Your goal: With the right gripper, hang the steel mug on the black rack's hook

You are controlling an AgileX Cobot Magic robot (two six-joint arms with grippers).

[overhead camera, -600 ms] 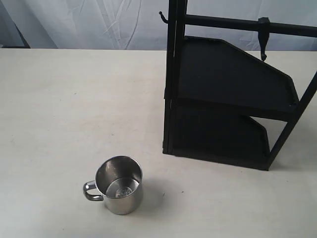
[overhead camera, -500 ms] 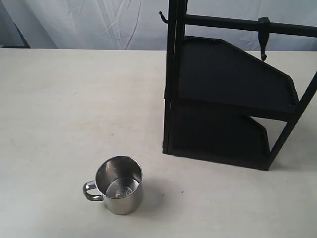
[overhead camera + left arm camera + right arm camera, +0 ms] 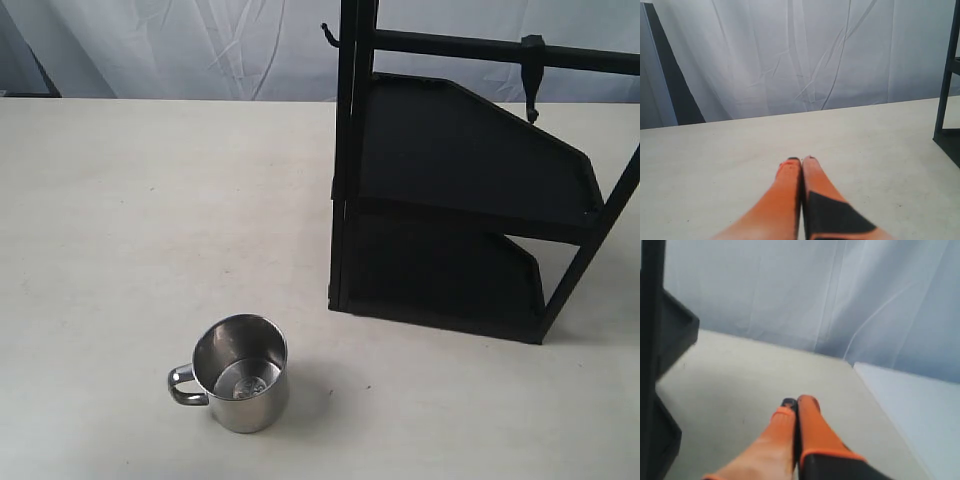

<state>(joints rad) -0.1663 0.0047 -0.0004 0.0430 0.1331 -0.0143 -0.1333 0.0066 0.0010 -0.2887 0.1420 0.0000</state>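
The steel mug (image 3: 240, 373) stands upright on the table near the front, its looped handle pointing left. The black rack (image 3: 450, 200) stands to its right and farther back, with two slanted shelves. From the rack's top bar hangs the long slim hook (image 3: 532, 80); a short curled prong (image 3: 328, 35) sticks out at the post. Neither arm shows in the exterior view. My left gripper (image 3: 802, 160) is shut, orange fingers pressed together over bare table. My right gripper (image 3: 797, 402) is shut too, holding nothing, with the rack's edge (image 3: 655, 365) beside it.
White cloth (image 3: 180, 45) hangs behind the table. In the right wrist view the table's edge (image 3: 875, 390) runs close beside the fingers. A rack leg (image 3: 945, 90) shows in the left wrist view.
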